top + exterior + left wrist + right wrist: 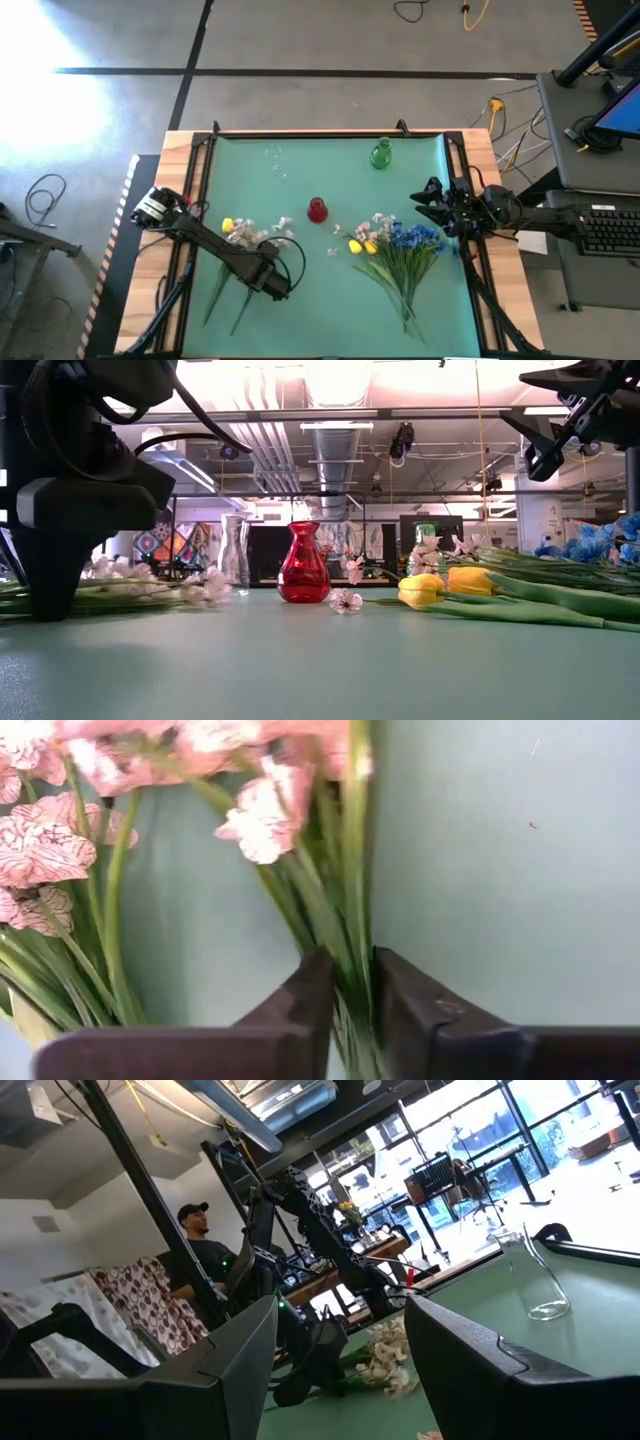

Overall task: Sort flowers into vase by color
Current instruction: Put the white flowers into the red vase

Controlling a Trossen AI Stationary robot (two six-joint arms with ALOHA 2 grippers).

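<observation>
A bunch of pinkish-white blossom sprays with one yellow tulip lies on the green mat at the left. My left gripper is down on it, shut on green stems. A second pile with blue flowers, yellow tulips and pinkish blossoms lies at the right. A red vase stands at the middle, a green vase and a clear vase farther back. My right gripper hangs open and empty above the right pile. My left gripper pinches a few green stems of the pinkish-white sprays between its two fingers, below the blossoms. The fingers come from above, reaching down to the mat. The sprays lie on the mat, their blossoms ahead of the fingers.
The mat has free room at the near middle. Black frame rails run along the table's left and right sides. A loose pink blossom lies near the red vase. A person sits beyond the table.
</observation>
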